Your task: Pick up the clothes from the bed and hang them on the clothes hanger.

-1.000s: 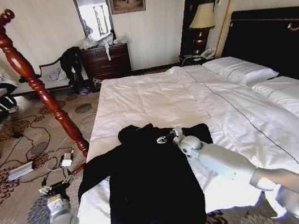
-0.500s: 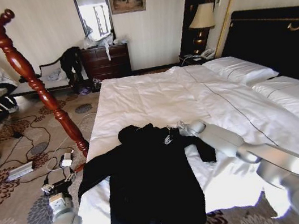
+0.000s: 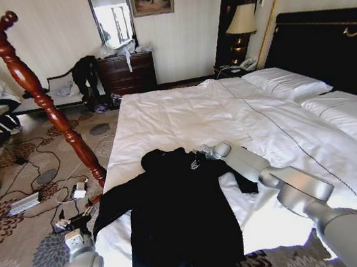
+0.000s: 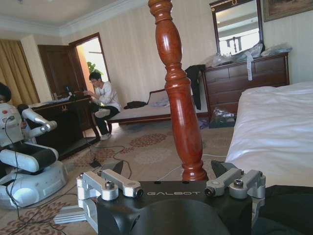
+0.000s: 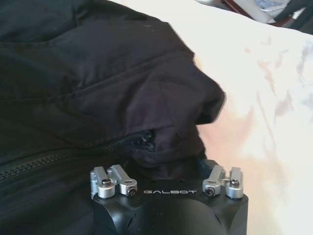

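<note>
The clothes, one long black coat [image 3: 180,222], lie flat on the near corner of the bed [image 3: 182,115], hem hanging over the foot edge. My right gripper [image 3: 201,158] rests at the coat's collar, arm stretched across the white duvet. In the right wrist view the bunched collar and zip [image 5: 146,142] press right against the gripper body. My left gripper [image 3: 72,224] hangs low beside the bed over the carpet. It stands open [image 4: 168,171] with nothing in it, facing the red post. The clothes hanger is out of view.
A turned red wooden post [image 3: 33,82] rises left of the bed, its foot by the bed corner. Cables and small boxes [image 3: 32,199] litter the carpet. A bench with a dark garment [image 3: 84,74] and a dresser [image 3: 127,73] line the far wall. Another robot [image 4: 29,161] stands nearby.
My right gripper has slid left from beside the coat's shoulder onto its collar, elbow rising. The coat's nearer sleeve lies as before. The left arm has crept slightly sideways.
</note>
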Motion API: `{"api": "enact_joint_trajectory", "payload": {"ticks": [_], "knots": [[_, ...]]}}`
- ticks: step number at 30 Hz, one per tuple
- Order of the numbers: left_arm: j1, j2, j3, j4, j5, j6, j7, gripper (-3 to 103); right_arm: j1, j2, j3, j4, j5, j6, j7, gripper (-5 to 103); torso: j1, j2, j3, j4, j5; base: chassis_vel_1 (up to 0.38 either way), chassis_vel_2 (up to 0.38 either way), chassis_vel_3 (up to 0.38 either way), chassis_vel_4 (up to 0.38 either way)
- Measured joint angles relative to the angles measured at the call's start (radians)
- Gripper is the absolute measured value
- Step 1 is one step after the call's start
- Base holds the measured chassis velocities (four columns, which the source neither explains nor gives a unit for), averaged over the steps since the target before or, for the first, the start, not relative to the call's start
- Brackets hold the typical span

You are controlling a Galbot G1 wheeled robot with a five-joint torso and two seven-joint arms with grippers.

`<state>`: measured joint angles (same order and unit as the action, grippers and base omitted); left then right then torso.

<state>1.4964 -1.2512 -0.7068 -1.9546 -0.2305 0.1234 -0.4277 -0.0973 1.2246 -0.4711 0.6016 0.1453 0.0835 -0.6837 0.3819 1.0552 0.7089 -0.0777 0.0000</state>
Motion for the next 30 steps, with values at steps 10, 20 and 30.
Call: {"api": "enact_joint_trajectory", "payload": {"ticks": [10, 20, 30], "knots": [[-0.009, 0.036, 0.037, -0.021, -0.004, 0.009, -0.002, 100, -0.038, -0.055, 0.029, 0.047, 0.067, -0.076, 0.046, 42, 0.0, 0.0, 0.0, 0.0, 0.0001, 0.0, 0.0, 0.0, 0.0], [-0.007, 0.069, 0.081, -0.026, -0.004, 0.005, -0.002, 100, -0.077, -0.09, 0.05, 0.093, 0.116, -0.152, 0.187, 19, 0.0, 0.0, 0.0, 0.0, 0.0001, 0.0, 0.0, 0.0, 0.0], [-0.074, 0.175, 0.196, -0.035, -0.199, -0.007, 0.024, 100, -0.109, -0.125, 0.063, 0.122, 0.061, -0.042, 0.176, 19, 0.0, 0.0, 0.0, -0.0002, 0.0, 0.0, 0.0, 0.0, 0.0]]}}
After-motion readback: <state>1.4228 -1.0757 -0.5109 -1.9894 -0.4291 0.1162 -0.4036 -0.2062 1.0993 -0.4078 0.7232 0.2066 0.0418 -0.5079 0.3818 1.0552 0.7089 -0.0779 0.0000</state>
